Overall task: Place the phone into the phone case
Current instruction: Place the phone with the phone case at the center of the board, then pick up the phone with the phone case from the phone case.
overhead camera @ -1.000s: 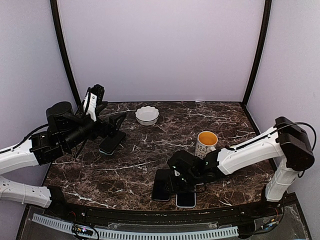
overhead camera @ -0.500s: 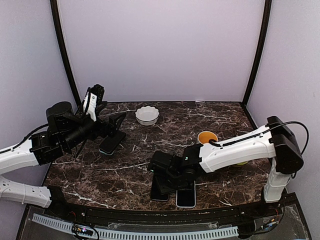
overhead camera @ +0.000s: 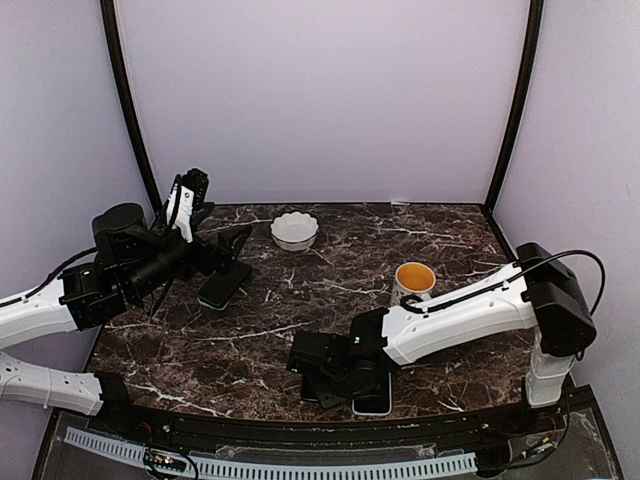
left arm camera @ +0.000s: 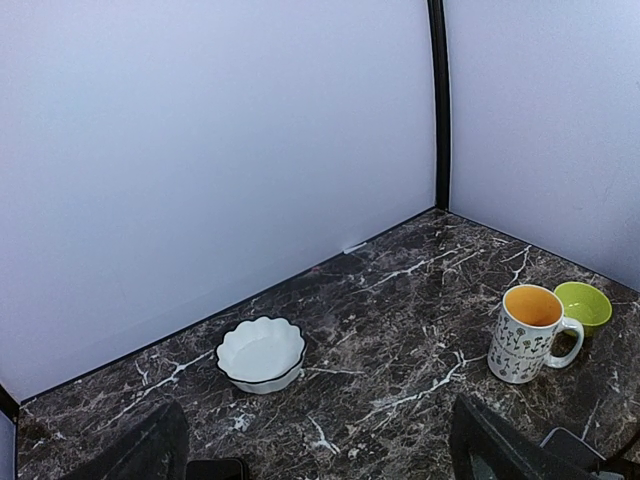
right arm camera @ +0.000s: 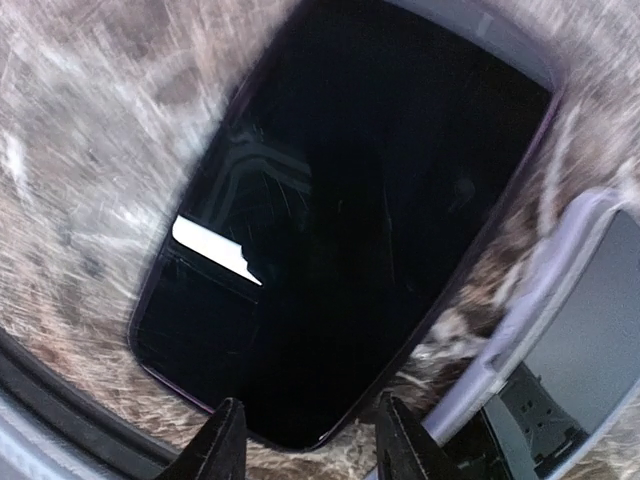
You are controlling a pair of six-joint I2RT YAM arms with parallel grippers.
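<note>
Shifting slightly leftward along the near edge of the table since a second ago, the right arm has brought its right gripper farther over the phone, which lay partly under it before. The phone lies flat and screen-up on the marble, a black slab directly ahead of the parted jaws, its nearest corner falling between the two fingertips. They are spread and grasp nothing; whether either one touches the phone cannot be told, as the wrist view is blurred. Just to the right of those jaws lies the phone case, pale lilac, open side up, close beside the phone but apart from it, and the phone is not in it.

Farther out, the left gripper hangs raised with its jaws released wide, holding nothing. Ahead of them sit a white scalloped bowl slightly to the left, a mug to the right and a small green bowl just past the mug.
</note>
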